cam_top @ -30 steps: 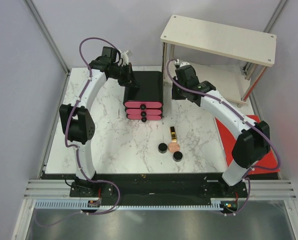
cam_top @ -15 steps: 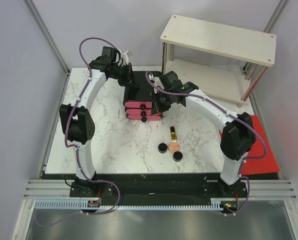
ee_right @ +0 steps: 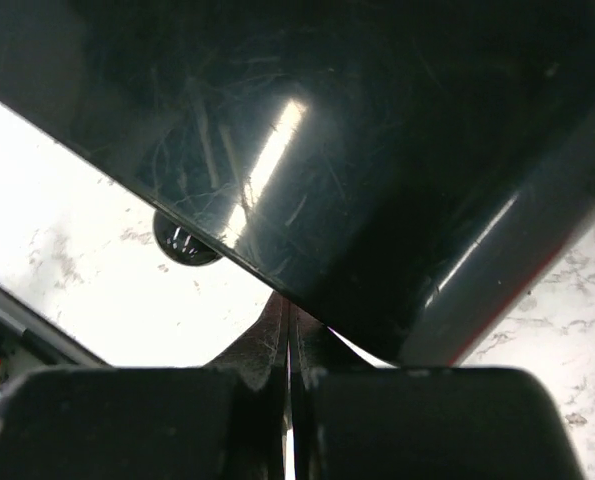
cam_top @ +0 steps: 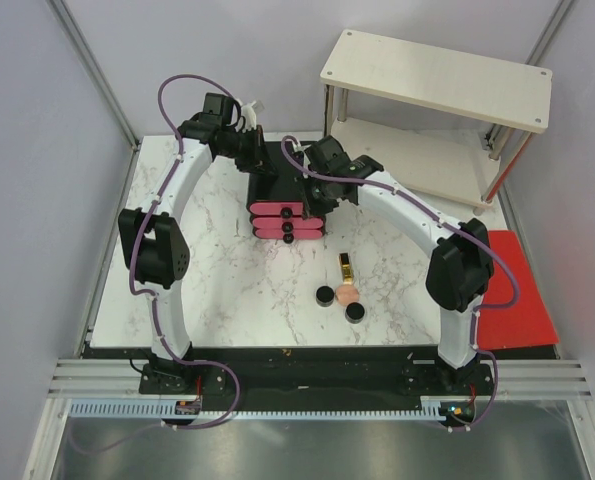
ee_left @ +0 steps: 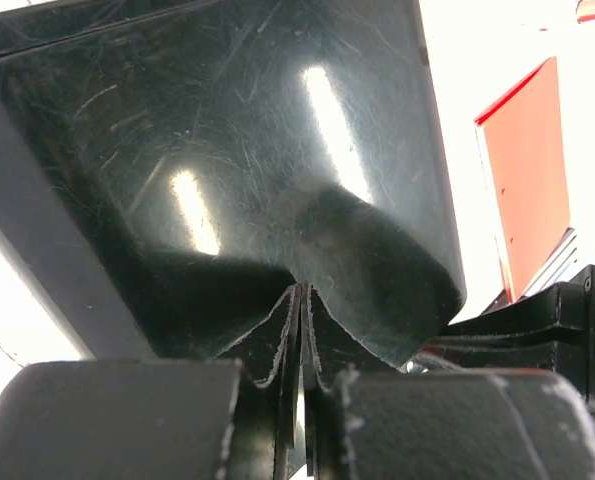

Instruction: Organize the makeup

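The black box sits in the upper middle of the top view. Both arms crowd over it. The left gripper rests on its top and the right gripper is at its front edge, both with fingers pressed together. The right arm also stretches across the right side. The wooden shelf blocks the upper right. Little makeup things bunch up in the lower middle: a gold-black tube, a peach puff and black jars. The table has wide open room on the left. A small open strip lies between the box and the bunch.
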`<state>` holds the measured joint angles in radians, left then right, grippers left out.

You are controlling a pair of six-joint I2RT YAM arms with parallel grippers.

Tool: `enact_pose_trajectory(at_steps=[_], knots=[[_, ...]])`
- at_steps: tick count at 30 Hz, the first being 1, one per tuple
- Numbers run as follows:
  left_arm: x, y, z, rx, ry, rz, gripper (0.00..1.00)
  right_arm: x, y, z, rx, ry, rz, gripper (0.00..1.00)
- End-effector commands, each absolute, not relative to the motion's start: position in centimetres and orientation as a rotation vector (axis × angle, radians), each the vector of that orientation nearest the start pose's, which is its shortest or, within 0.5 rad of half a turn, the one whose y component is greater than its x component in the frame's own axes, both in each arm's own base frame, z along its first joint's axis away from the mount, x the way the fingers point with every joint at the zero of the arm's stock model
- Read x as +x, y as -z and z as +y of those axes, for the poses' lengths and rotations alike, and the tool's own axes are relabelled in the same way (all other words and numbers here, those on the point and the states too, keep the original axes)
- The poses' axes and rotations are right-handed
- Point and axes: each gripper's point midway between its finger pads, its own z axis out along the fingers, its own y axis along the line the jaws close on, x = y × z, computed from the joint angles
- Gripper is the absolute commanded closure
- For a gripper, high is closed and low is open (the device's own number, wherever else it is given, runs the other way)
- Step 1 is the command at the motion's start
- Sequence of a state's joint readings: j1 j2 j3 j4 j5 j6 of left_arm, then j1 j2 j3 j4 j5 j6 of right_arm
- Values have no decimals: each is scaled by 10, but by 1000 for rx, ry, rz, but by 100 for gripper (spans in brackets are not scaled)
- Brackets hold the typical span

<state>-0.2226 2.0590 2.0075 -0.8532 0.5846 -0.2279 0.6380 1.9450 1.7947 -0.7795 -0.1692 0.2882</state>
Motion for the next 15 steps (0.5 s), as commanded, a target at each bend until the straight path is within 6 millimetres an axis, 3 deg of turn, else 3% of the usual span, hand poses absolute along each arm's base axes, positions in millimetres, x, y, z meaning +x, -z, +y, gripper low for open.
enact_pose_trajectory(at_steps=[1,10,15], knots=[[422,-111,-171,170,653,2826,93,417,-155,283,-301,-277,2447,100],[418,-121,-175,222,691,2795,92,431,-147,259,-167,-115,2402,100],[415,-121,-177,241,712,2790,92,439,-157,252,-115,-75,2337,100]])
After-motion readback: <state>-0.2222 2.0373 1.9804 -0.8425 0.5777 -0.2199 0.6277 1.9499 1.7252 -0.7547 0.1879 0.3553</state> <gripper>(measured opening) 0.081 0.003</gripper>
